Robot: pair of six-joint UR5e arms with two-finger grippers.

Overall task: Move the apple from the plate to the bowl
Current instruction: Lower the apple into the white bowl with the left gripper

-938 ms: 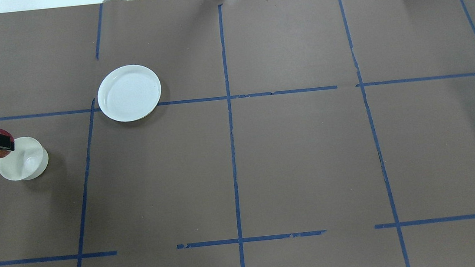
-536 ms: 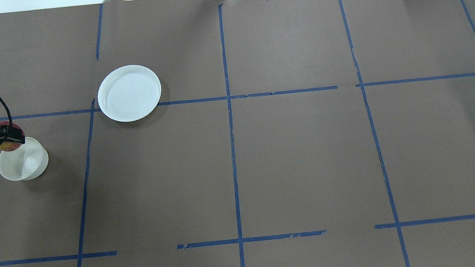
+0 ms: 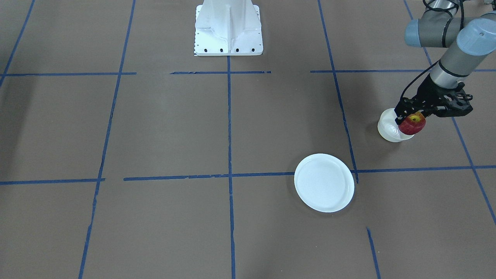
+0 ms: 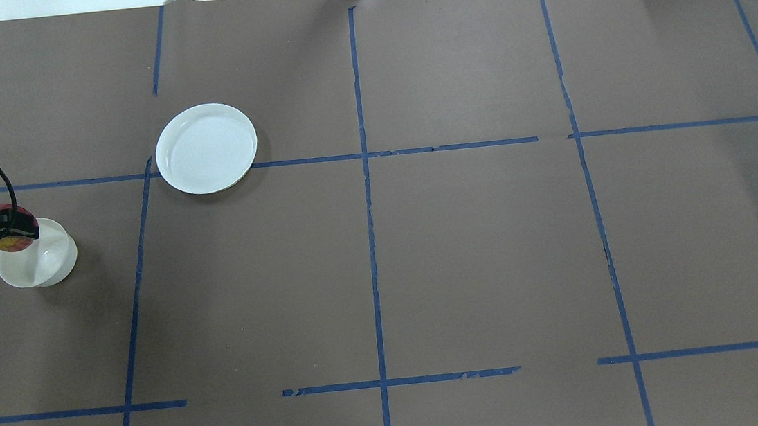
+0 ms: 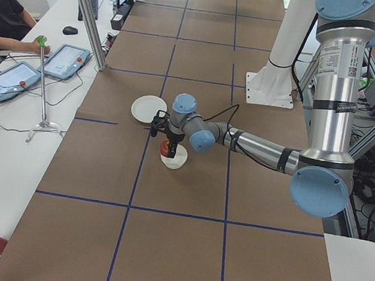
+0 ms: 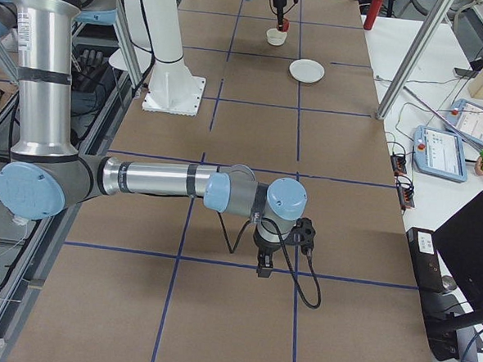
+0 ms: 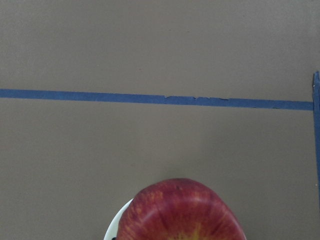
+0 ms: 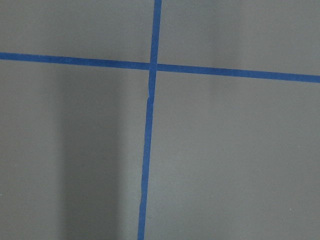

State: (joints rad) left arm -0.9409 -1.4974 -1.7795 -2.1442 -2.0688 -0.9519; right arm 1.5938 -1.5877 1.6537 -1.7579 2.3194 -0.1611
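Note:
My left gripper [image 3: 411, 117] is shut on the small red apple [image 3: 412, 123] and holds it just above the rim of the cream bowl [image 3: 389, 132]. In the overhead view the left gripper [image 4: 11, 231] and the apple [image 4: 6, 241] overlap the far-left edge of the bowl [image 4: 43, 261]. The left wrist view shows the apple [image 7: 182, 212] at the bottom, with a sliver of bowl rim [image 7: 116, 231] under it. The white plate [image 4: 206, 148] is empty, and it also shows in the front view [image 3: 324, 182]. My right gripper [image 6: 264, 263] shows only in the exterior right view, where I cannot tell whether it is open or shut.
Brown paper with blue tape lines [image 4: 364, 173] covers the table. The robot's white base [image 3: 228, 29] stands at the table's edge. The right wrist view shows only paper and crossing tape [image 8: 150, 125]. An operator's desk with tablets [image 5: 61, 62] lies beyond the far side.
My left gripper, still holding the apple, has shifted a little to the right over the bowl's rim, and the apple looks smaller, as if lower. Plate and bowl have not moved.

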